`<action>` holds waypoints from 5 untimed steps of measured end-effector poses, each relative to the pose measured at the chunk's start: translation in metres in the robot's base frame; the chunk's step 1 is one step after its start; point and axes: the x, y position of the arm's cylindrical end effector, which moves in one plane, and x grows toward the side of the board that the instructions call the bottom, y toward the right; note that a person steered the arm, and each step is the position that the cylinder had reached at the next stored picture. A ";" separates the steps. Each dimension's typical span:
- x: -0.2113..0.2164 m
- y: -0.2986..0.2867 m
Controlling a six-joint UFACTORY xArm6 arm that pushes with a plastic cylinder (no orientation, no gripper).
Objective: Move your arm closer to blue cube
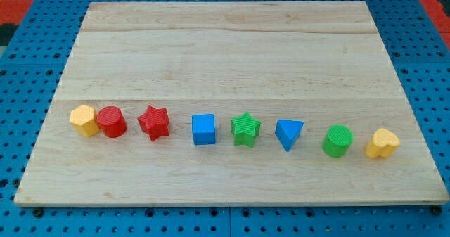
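The blue cube sits on the wooden board, slightly left of centre in a row of blocks across the lower part of the view. A red star lies to its left and a green star to its right. My tip and the rod do not show anywhere in the camera view.
The row also holds a yellow hexagon and a red cylinder at the left, and a blue triangle, a green cylinder and a yellow heart at the right. Blue pegboard surrounds the board.
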 end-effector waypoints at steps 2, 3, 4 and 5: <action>-0.001 0.000; -0.038 0.003; -0.043 -0.051; -0.039 -0.141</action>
